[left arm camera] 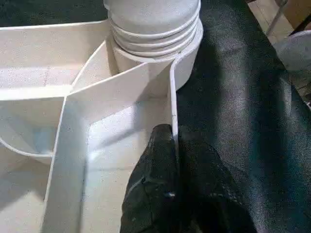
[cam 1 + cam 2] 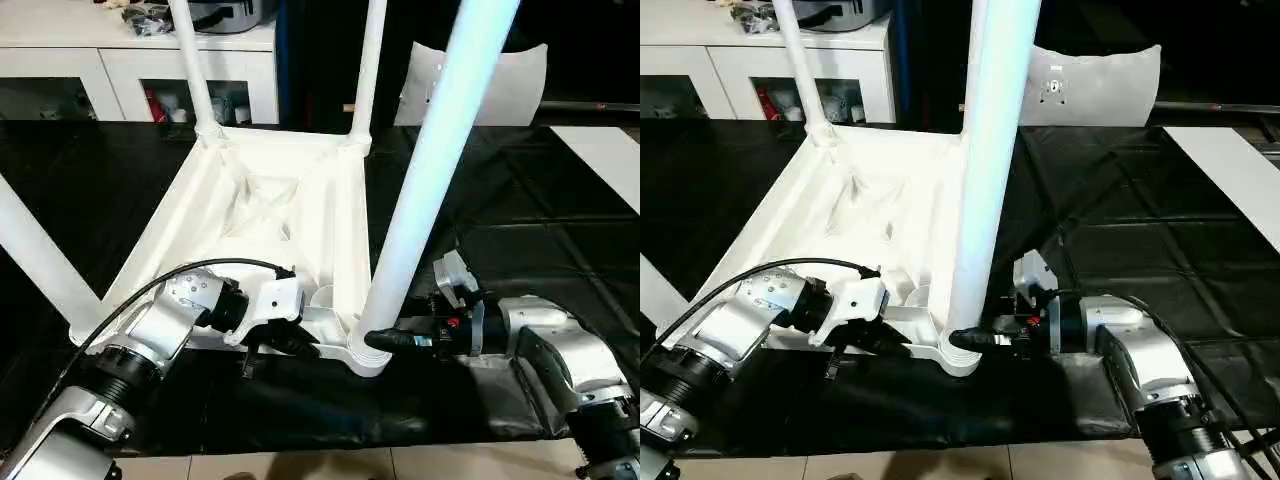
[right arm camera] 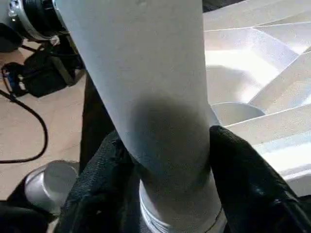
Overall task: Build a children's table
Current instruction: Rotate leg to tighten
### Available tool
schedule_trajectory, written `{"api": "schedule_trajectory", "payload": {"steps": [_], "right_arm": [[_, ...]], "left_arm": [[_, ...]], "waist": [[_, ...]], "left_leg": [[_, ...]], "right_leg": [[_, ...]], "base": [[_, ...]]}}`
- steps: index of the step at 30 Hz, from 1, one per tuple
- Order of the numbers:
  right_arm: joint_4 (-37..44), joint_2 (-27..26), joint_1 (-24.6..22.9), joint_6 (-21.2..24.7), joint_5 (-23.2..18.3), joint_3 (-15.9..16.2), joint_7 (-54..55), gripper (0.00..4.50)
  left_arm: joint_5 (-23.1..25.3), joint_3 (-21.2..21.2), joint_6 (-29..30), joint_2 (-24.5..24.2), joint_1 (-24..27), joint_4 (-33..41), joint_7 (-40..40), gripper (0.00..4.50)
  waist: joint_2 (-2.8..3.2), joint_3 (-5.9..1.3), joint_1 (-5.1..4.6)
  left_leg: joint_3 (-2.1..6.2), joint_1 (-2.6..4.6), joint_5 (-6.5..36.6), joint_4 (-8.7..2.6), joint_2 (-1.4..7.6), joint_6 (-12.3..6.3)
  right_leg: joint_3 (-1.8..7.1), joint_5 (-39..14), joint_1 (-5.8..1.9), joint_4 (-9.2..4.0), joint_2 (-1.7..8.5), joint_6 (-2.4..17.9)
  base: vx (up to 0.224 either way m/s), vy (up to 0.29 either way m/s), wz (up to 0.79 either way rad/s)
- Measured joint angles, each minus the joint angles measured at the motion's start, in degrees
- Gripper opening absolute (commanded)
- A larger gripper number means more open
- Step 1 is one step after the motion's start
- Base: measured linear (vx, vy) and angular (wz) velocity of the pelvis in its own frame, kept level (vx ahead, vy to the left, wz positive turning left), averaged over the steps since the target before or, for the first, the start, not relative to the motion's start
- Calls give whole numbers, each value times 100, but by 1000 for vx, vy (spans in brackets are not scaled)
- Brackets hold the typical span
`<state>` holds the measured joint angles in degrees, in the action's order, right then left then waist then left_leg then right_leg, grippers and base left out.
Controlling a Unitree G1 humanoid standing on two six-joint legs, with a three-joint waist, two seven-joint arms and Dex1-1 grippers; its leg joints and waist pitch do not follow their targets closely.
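Smooth white plastic table top (image 2: 255, 190) and legs (image 2: 430, 170), slightly glossy, crinkled shiny black sheet (image 2: 520, 200), brushed silver metal forearms (image 2: 150, 335), matt black tool fingers (image 1: 160, 194)

Upturned table top (image 2: 270, 200) on black sheet (image 2: 520, 240), legs up. Right gripper (image 2: 385, 341) at near leg (image 2: 430, 170) base; left gripper (image 2: 285, 340) on rim.

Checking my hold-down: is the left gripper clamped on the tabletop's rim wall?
Yes, the left gripper is shut on the thin rim wall.
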<state>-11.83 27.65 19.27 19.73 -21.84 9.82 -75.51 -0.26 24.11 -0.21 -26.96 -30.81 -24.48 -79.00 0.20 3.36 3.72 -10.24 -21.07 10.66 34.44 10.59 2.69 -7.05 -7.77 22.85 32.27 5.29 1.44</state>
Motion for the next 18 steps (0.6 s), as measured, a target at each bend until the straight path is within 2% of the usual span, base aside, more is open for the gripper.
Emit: {"api": "schedule_trajectory", "payload": {"steps": [7,9,12,15,18], "right_arm": [[128,45,6,253,-29,2,0,204],[310,2,-108,373,-41,-46,139,204],[509,-167,-212,544,-25,-100,619,204],[553,-521,-222,678,178,-272,1477,204],[565,-892,-153,797,447,-424,2372,201]], "left_arm": [[-13,-15,26,-2,19,48,-16,0],[-12,-28,161,37,33,97,45,0],[4,-107,488,118,43,122,281,0],[131,-279,965,309,33,113,851,0],[234,-373,1396,545,-5,109,1360,0]], "waist": [[-4,-1,12],[-7,-3,35],[-8,-4,17],[-12,-6,-64],[-23,-13,-253]], "left_leg": [[0,-1,0,0,0,0],[0,0,0,-1,0,0],[0,9,-4,-1,2,7],[0,18,-11,5,1,17],[7,26,-11,11,2,18]], "right_leg": [[0,-1,0,3,0,-2],[0,-2,-1,4,0,-4],[0,-3,-2,11,0,-6],[-1,-5,-2,14,0,-9],[-17,-8,-6,-10,0,-14]], "base": [[0,0,0],[0,0,0],[0,0,0],[0,0,0],[0,0,0]]}}
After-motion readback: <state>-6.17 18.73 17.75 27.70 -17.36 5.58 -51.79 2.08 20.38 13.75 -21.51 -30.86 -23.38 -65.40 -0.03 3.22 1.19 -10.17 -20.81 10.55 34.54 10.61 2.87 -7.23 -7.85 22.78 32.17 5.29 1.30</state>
